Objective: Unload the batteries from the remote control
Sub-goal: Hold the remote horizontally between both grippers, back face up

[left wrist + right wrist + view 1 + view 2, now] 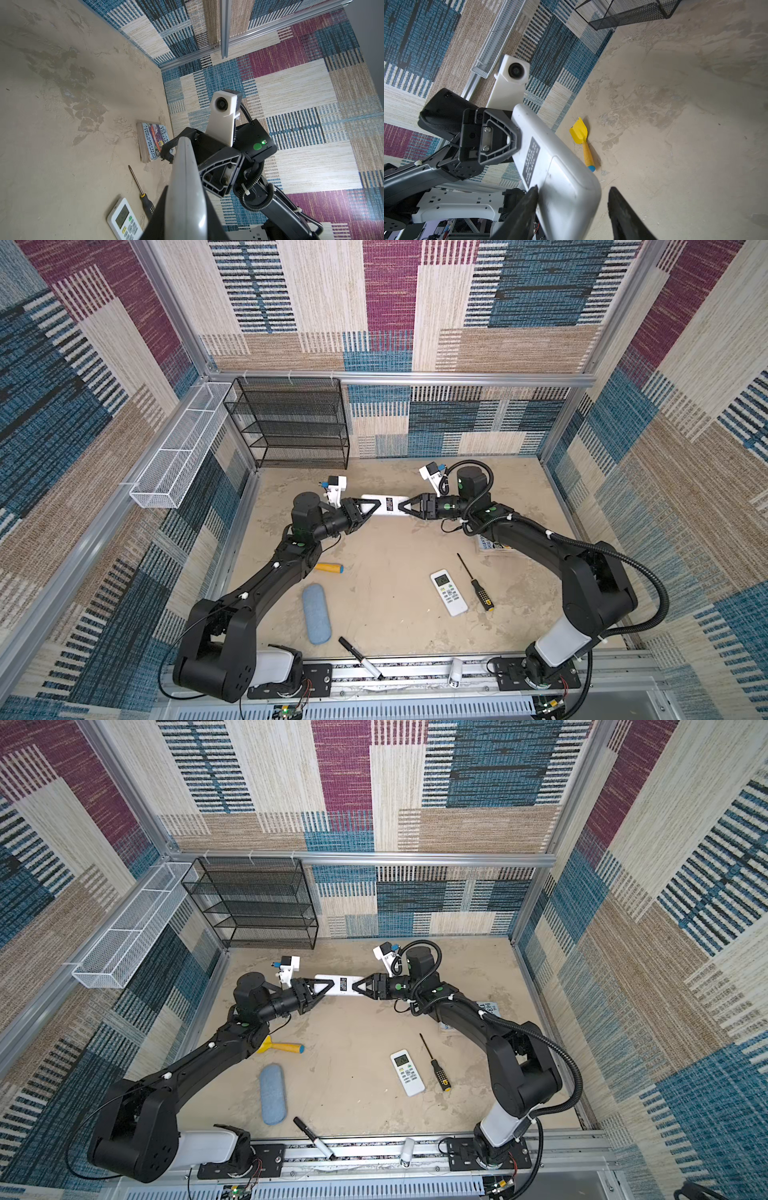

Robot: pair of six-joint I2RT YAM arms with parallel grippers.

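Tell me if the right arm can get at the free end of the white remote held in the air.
Likely yes: the left gripper holds the remote clear of the table, and the fingers of the right gripper straddle its free end, with nothing in between.

Blue pad (316, 619) near yellow scoop (328, 568) (blue-tipped handle); screwdriver (478, 591) rightward; marker (360, 657) at front edge.

Light is even and soft, falling from above. Both top views are bright and crisp at centre. The wide lens bends the metal rails (415, 377) and stretches the walls (685, 427) toward the edges. The arms (266, 585) throw faint, fuzzy shadows on the bench (395, 539). In both wrist views the white remote (187, 197) looms close to the lens, soft-focused and greyish, with a small glare spot. The far bench corner is dimmer in the right wrist view.
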